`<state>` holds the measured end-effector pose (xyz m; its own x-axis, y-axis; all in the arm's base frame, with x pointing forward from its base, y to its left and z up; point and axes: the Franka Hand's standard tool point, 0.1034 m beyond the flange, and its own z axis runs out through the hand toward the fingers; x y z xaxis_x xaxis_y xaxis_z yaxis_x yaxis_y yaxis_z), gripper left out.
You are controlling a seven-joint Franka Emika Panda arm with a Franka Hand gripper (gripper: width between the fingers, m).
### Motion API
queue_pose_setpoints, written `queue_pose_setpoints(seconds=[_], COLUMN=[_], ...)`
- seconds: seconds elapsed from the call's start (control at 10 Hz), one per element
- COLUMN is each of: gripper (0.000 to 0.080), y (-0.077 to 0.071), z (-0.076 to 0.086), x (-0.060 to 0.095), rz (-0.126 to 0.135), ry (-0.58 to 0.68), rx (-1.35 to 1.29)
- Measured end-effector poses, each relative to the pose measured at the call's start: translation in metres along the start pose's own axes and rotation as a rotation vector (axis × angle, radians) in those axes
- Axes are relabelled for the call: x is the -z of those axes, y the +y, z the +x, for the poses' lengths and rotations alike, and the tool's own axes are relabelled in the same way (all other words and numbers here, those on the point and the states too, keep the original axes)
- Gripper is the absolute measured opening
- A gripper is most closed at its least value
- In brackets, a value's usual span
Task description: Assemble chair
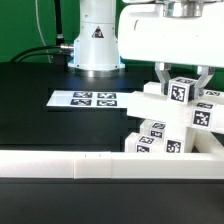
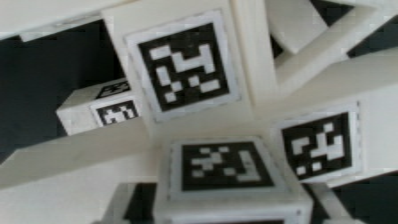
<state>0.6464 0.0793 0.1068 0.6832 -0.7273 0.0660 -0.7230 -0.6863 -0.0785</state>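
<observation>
jaws: astride top tagged block of chair — grip cannot be told | marker board: left-centre on bench | border rail: across foreground — fronting chair

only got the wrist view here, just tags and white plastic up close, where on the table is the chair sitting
Observer: The chair stands at the exterior view's right, just behind the long white rail that runs across the front.
Operator: anything beside it
Observer: The marker board lies flat on the table to the exterior view's left of it, apart from it.
Operator: and how is the gripper sitting
Observer: The gripper hangs above the chair with a finger on either side of the top tagged block, and it looks closed on it.
</observation>
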Motion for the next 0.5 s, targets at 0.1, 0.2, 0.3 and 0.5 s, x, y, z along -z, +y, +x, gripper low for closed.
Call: queue_pose_setpoints(seconds=[0.1, 0.2, 0.3, 0.5], gripper=[0.0268, 0.0268, 0.0268, 0.0276], y=[0.0046, 0.0111, 0.0136, 0.0123], z=[0.0032, 0.0088, 0.0110, 0.0105], x=[-0.0001, 0.0001, 0.0006, 0.0019], rz=[-0.005, -0.014, -0.020, -0.019], ry=[0.010, 0.029, 0.039, 0.041], rx=[-0.111, -0.282, -0.340, -0.330])
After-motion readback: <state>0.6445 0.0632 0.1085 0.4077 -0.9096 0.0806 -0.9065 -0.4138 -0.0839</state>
